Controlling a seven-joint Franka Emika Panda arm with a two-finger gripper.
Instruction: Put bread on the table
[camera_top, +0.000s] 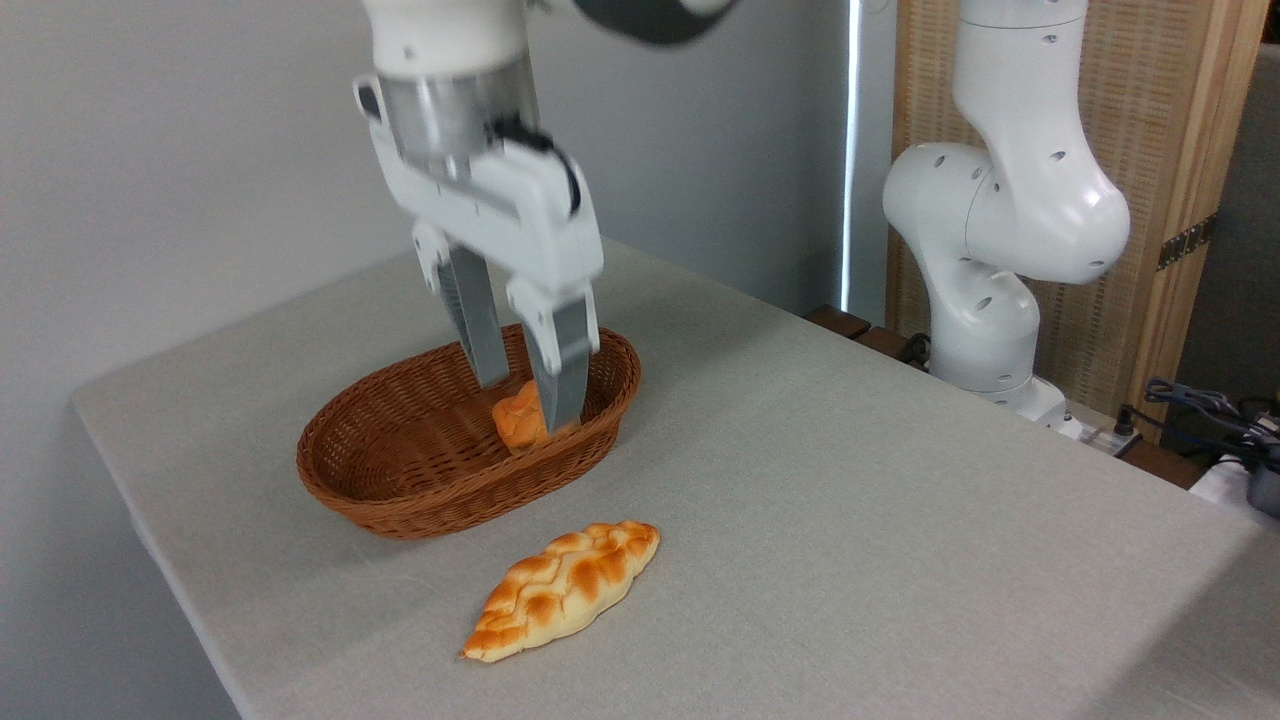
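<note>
**benchlurker:** ok so where's everything sitting in this shot?

**me:** The long braided loaf of bread, golden-brown crust with pale creases and pointy ends, lies flat on the big light grey cloth-topped table, near the front edge. It runs diagonally, with one tip pointing near-left and the other far-right. Nothing is touching it. Just beyond it sits the brown oval woven wicker basket, close by but with a strip of bare cloth between them.

**benchlurker:** and your gripper?

**me:** My white two-finger gripper hangs up in the air over the right half of the basket, well clear of the loaf. The grey fingers point down with a clear gap between them, so it's spread open and holding nothing. The tips are level with the basket's rim in the picture.

**benchlurker:** what's the orange thing behind the fingers?

**me:** That's a small round orange bun inside the basket at its right end, partly hidden by my nearer finger. I can't tell if the tips touch it. The arm's white base stands far right, off the table's back edge.
</note>
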